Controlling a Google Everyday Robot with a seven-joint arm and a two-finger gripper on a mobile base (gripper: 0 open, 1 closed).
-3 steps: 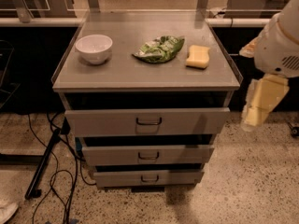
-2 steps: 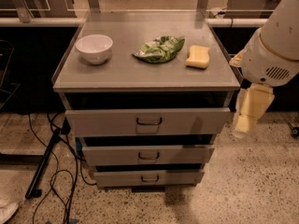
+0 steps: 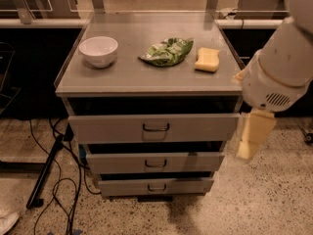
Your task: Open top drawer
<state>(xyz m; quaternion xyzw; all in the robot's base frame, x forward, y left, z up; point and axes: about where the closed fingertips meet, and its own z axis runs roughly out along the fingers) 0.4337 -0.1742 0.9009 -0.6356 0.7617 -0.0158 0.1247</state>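
The top drawer (image 3: 112,127) is the widest grey front of three, just under the cabinet top, with a small dark wire handle (image 3: 156,128) at its centre. It stands closed, with a dark gap above it. My gripper (image 3: 250,136) hangs from the white arm at the right, beside the drawer's right end and apart from the handle. Its pale yellow fingers point down.
On the grey cabinet top (image 3: 127,75) sit a white bowl (image 3: 98,50), a green bag (image 3: 167,52) and a yellow sponge (image 3: 207,59). Two narrower drawers (image 3: 117,163) lie below. Black cables and a stand leg (image 3: 46,173) lie on the speckled floor at left.
The arm and gripper have moved left, closer to the right end of the top drawer. The drawers have not moved.
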